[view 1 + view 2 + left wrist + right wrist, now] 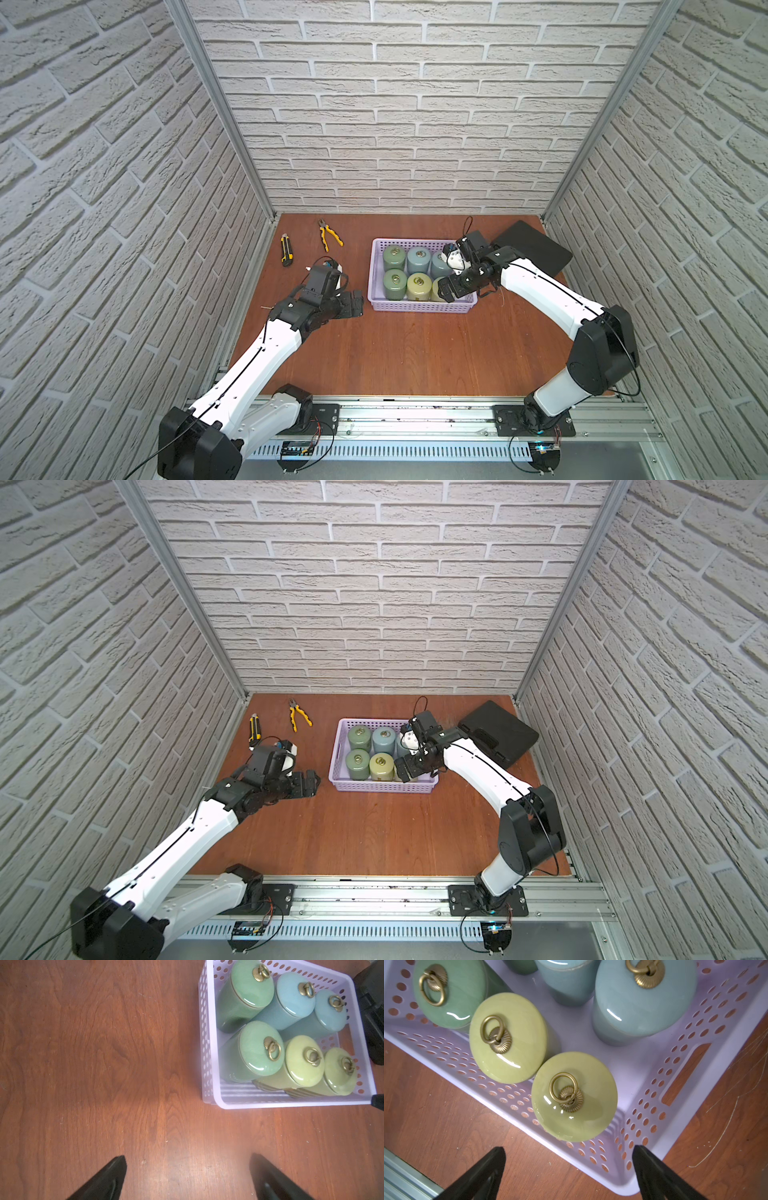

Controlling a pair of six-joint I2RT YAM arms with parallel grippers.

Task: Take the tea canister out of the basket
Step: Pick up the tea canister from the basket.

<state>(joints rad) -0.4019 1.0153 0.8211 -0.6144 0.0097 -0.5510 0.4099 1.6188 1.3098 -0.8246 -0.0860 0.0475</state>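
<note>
1. Basket [415, 306]: holds six upright, lidded tea canisters [291, 999] in two rows of three.
2. Yellow-green tea canister [574, 1097]: stands in the basket corner nearest the right arm's base.
3. Right gripper [569, 1150]: jaws spread wide, holding nothing, above that basket corner.
4. Left gripper [188, 1158]: jaws spread wide, over the table [93, 1064] beside the basket's opposite short wall.
</note>
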